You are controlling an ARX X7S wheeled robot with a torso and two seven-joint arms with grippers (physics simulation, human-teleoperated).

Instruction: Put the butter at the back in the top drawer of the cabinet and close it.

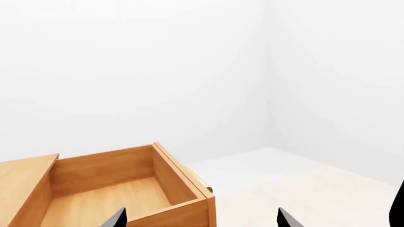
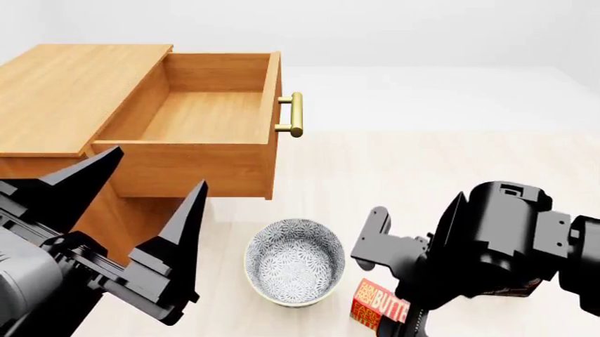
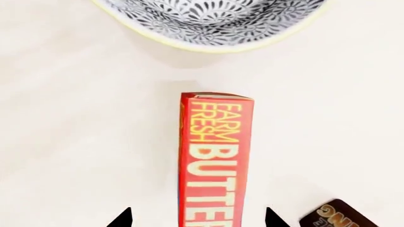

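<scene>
The butter (image 3: 215,156) is a red carton with yellow lettering, lying on the pale floor just in front of the patterned bowl (image 3: 208,23). My right gripper (image 3: 197,218) is open right above it, one fingertip on each side of the carton with a gap to both. In the head view the butter (image 2: 375,305) peeks out from under my right arm (image 2: 497,232). The top drawer (image 2: 201,116) of the cabinet (image 2: 75,91) is pulled out, with nothing in it, its brass handle (image 2: 292,114) facing right. My left gripper (image 2: 140,203) is open and holds nothing, close to the drawer's near corner (image 1: 183,208).
The bowl (image 2: 294,261) stands on the floor between my two arms, below the open drawer. A corner of a dark pudding box (image 3: 338,215) lies beside the butter. White walls stand behind the cabinet.
</scene>
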